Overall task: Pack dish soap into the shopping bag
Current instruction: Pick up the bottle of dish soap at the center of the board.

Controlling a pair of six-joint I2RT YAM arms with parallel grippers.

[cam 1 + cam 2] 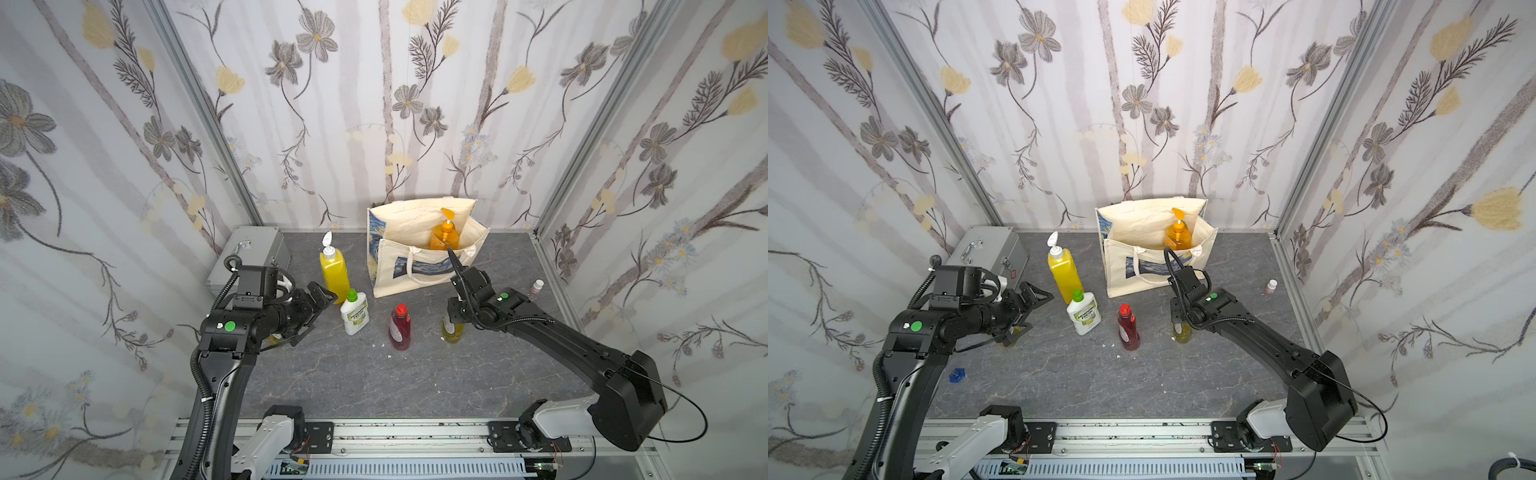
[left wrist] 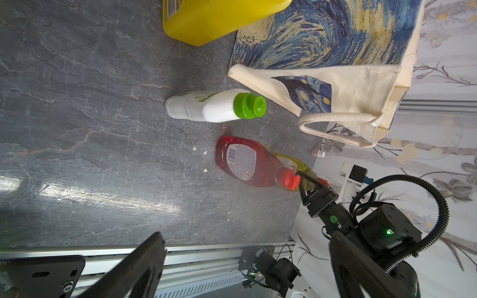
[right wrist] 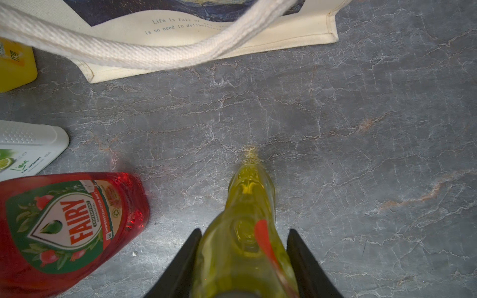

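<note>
The right gripper (image 3: 244,231) reaches down over a translucent yellow-green plastic dish-soap bottle with a red cap (image 3: 247,196). Its 2 black fingers (image 3: 180,265) sit close against the bottle's sides, but I cannot tell whether they press it or stand just off it. The bottle stands on the grey marble-look table (image 1: 374,382), just near of the shopping bag's right end.

The shopping bag (image 1: 419,266), a cream canvas tote with blue-and-yellow swirl panels, stands open at the far middle of the table. It holds 1 bottle, orange with an orange pump (image 1: 444,235), upright at its right side. Small print on the bag's front starts "Life is full" and, below, "is no need to"; the rest is hidden by a handle.

Left of the yellow-green bottle stands a dark red bottle with a red cap (image 1: 400,328), its label reading "FAIRY". Further left is a white bottle with a green cap (image 1: 1084,313) marked "MORNING FRESH", with "Lime" legible in the right wrist view. Just behind it, beside the bag's left edge, stands a tall yellow bottle with a white pump (image 1: 334,270).

The left gripper (image 1: 316,320) hangs near the table's left side with its fingers spread wide and nothing between them. A sliver of another yellow-green bottle (image 1: 1015,331) shows beneath it.

A silver metal case (image 1: 249,257) lies at the far left. A tiny pink bottle with a white cap (image 1: 537,286) stands at the right edge.
</note>
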